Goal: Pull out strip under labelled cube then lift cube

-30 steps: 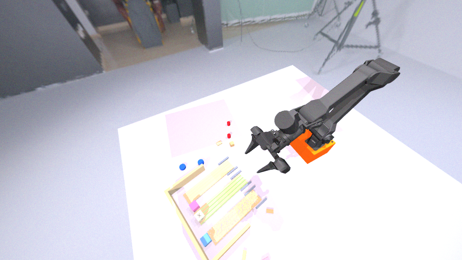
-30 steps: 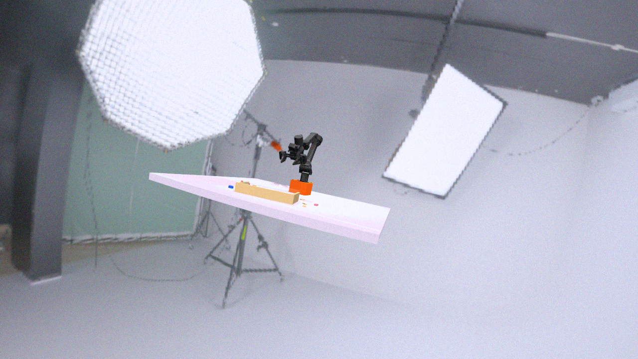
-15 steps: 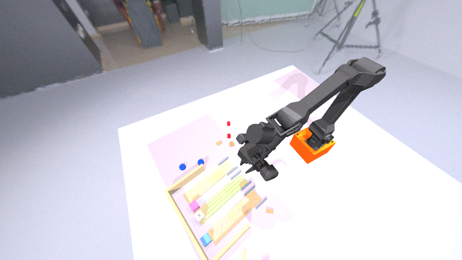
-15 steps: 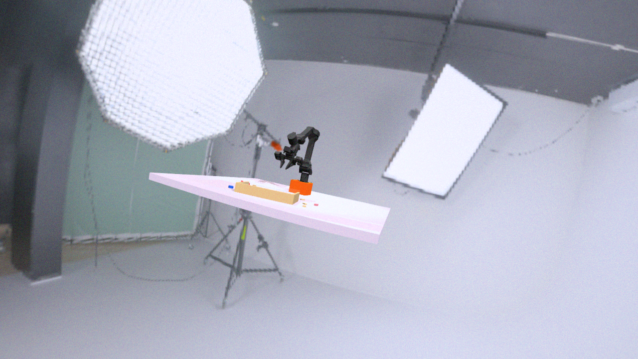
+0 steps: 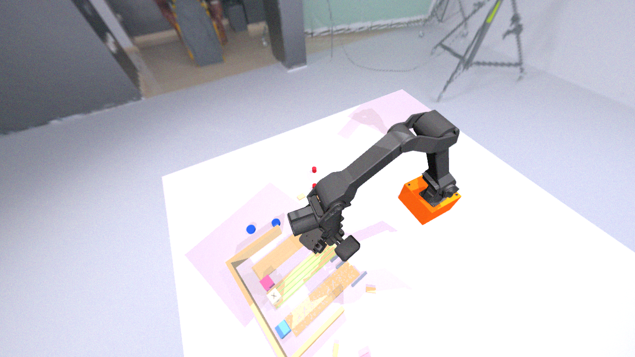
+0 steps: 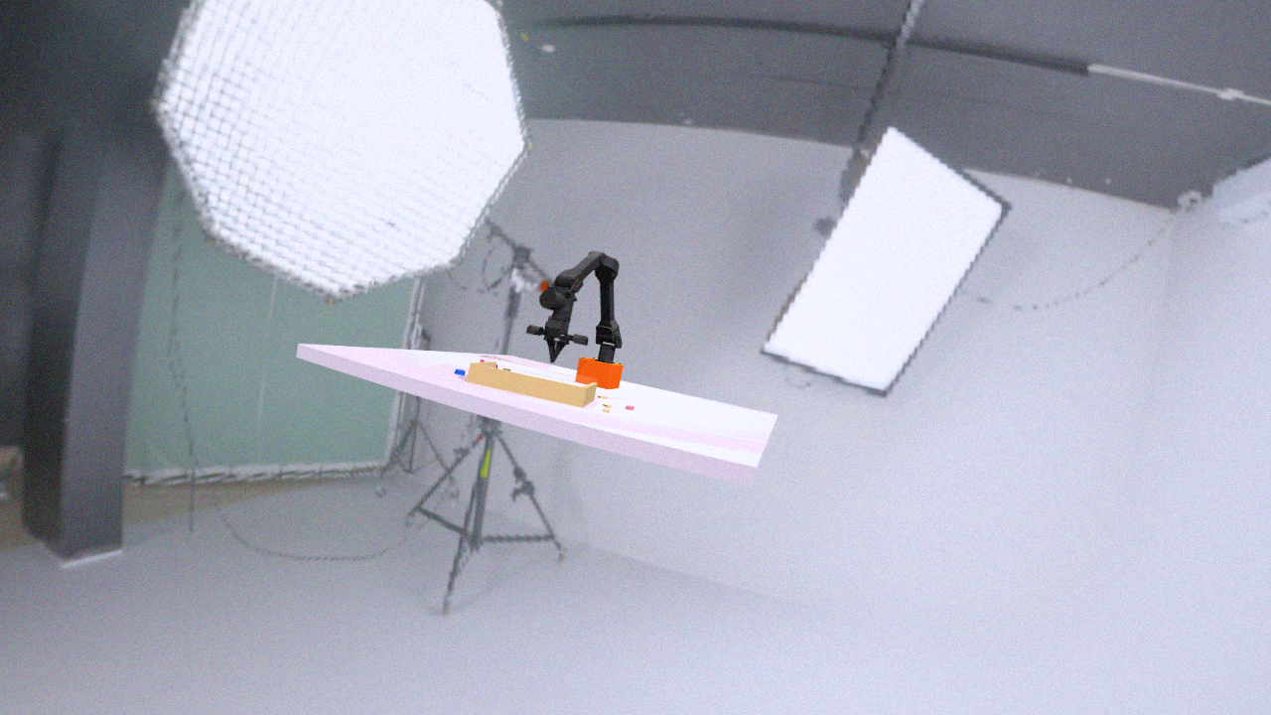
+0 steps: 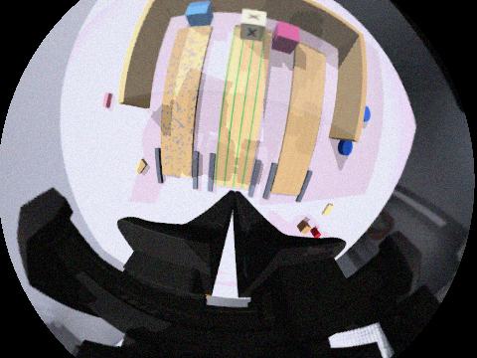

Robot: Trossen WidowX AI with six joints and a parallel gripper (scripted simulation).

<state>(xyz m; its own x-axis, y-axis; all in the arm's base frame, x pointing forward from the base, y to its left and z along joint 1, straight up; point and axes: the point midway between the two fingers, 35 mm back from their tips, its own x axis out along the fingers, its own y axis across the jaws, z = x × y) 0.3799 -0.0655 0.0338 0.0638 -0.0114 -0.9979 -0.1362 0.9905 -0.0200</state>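
Observation:
The white cube marked X (image 5: 274,296) (image 7: 253,18) rests on the far end of the green-lined strip (image 5: 301,275) (image 7: 240,113), which is the middle of three strips inside a tan U-shaped fence (image 5: 253,246) (image 7: 142,60). A pink cube (image 5: 266,282) (image 7: 288,32) sits beside the plain tan strip's far end. A blue cube (image 5: 282,329) (image 7: 199,10) sits just beyond the speckled strip's far end. My gripper (image 5: 332,248) (image 6: 552,356) (image 7: 234,195) is shut, low over the table at the green-lined strip's near end. I cannot tell whether it touches the strip.
Short grey bars (image 5: 358,278) (image 7: 159,166) lie by the strips' near ends. Two blue cylinders (image 5: 250,229) (image 7: 345,147) stand beside the fence, and red pegs (image 5: 314,169) (image 7: 316,233) with small tan blocks lie nearer the orange arm base (image 5: 421,204) (image 6: 599,371).

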